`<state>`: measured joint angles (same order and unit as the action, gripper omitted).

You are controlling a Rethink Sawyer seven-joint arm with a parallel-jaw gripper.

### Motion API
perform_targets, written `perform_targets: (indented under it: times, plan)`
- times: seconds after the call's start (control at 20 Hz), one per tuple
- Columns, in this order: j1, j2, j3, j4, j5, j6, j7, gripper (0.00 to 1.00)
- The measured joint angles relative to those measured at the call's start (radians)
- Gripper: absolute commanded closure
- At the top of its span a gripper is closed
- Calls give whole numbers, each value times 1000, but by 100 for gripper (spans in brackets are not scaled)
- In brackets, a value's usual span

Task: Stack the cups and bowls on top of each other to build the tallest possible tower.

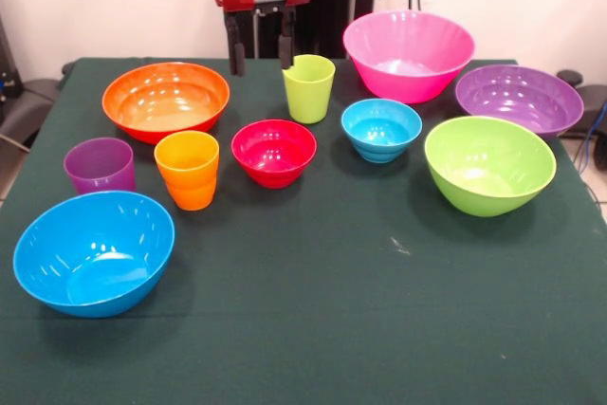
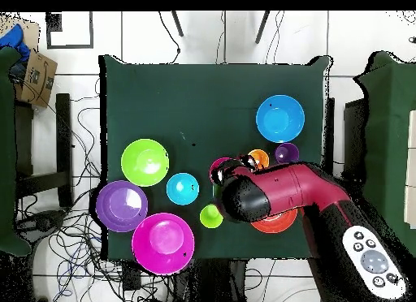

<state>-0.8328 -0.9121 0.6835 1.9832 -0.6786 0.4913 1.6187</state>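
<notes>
— From the front, where is everything?
— Cups (image 1: 309,88) and bowls (image 1: 274,152) stand apart on the green surface (image 1: 332,310), unstacked. The gripper (image 1: 260,54) hangs in front of the lime cup, jaws parted, empty.
— And overhead?
— The arm (image 2: 276,193) covers the orange bowl (image 2: 276,224); the jaws are partly hidden.

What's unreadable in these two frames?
- Overhead view: the arm covers most of the orange bowl and part of the small red bowl.
- Overhead view: the gripper sits partly under the arm, partly unseen.
- Front view: the gripper shows two dark fingers apart; the arm above is cut off by the top edge.
</notes>
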Motion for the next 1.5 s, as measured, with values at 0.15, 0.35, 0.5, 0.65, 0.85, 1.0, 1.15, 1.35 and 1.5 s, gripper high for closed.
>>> perform_targets:
  times: [0.15, 0.35, 0.5, 0.65, 0.85, 1.0, 1.15, 1.35, 1.5]
  plan:
    - [-14, -1, 0, 11, 0, 0, 0, 0]
    - [-28, -1, 0, 27, -1, 0, 0, 0]
    - [-37, -1, 0, 46, -2, 0, 0, 0]
    - [-41, -1, 0, 64, -3, 0, 0, 0]
    - [-43, -1, 0, 86, -4, 0, 0, 0]
    - [-43, -1, 0, 96, -4, 0, 0, 0]
    - [-44, -2, 0, 110, -4, 0, 0, 0]
    - [-47, -9, 0, 124, -4, 0, 0, 0]
    - [-51, -24, 0, 140, -4, 0, 0, 0]
